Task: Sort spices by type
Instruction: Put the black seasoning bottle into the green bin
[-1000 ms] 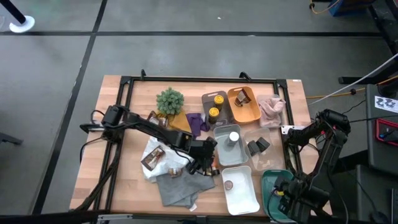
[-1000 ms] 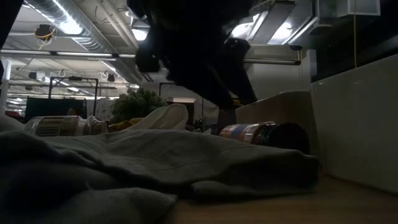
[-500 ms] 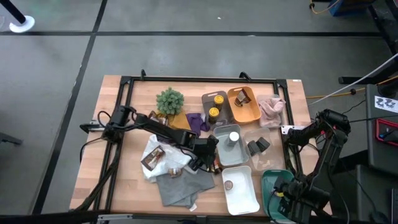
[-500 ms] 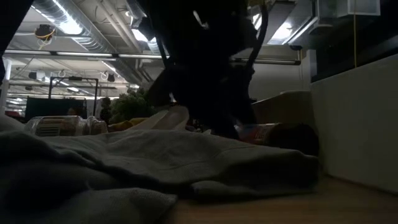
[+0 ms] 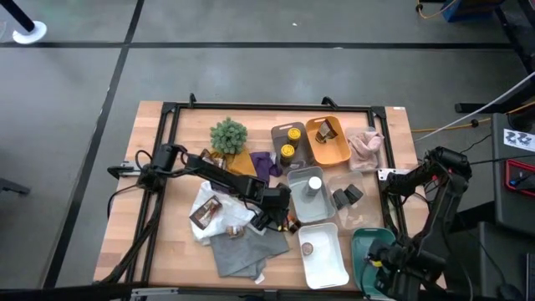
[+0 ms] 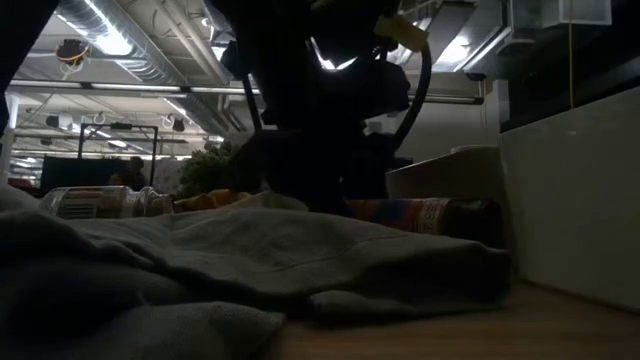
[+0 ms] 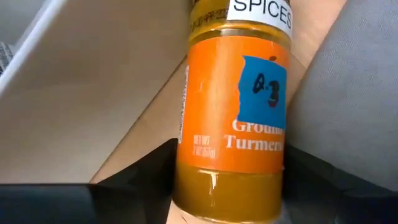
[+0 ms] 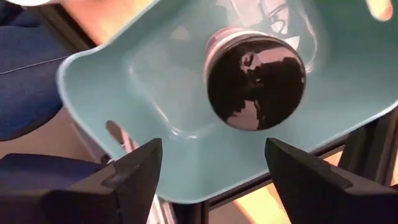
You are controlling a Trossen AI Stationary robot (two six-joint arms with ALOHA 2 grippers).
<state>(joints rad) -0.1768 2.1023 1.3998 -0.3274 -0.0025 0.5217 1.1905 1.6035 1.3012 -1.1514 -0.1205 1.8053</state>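
Observation:
An orange-labelled turmeric bottle (image 7: 233, 112) lies on its side at the edge of the grey cloth (image 5: 242, 247), beside the grey and white trays (image 5: 291, 224). It also shows in the low view (image 6: 420, 214). My left gripper (image 5: 282, 220) is low over it and open. Its two fingers stand on either side of the bottle's bottom end (image 7: 230, 149). My right gripper (image 5: 386, 261) is open over the teal tray (image 8: 155, 93), which holds a dark-lidded jar (image 8: 256, 81). My left gripper comes down from above with its fingers (image 7: 155, 174) across the lying bottle, close against both sides of its bottom end (image 7: 227, 193). I cannot tell whether they touch it. The bottle rests on the table and the cloth.
The grey tray (image 5: 301, 207) holds a white-capped jar (image 5: 314, 186), and the white tray (image 5: 334, 266) holds a small tin. Yellow-topped tins sit in the brown tray (image 5: 288, 142), next to the orange tray (image 5: 328, 140). The plant (image 5: 228, 134), white cloth (image 5: 209, 209) and pink cloth (image 5: 365, 146) lie around.
My left gripper has come down over the turmeric bottle. The bottle has stayed lying where it was. The right arm has moved slightly.

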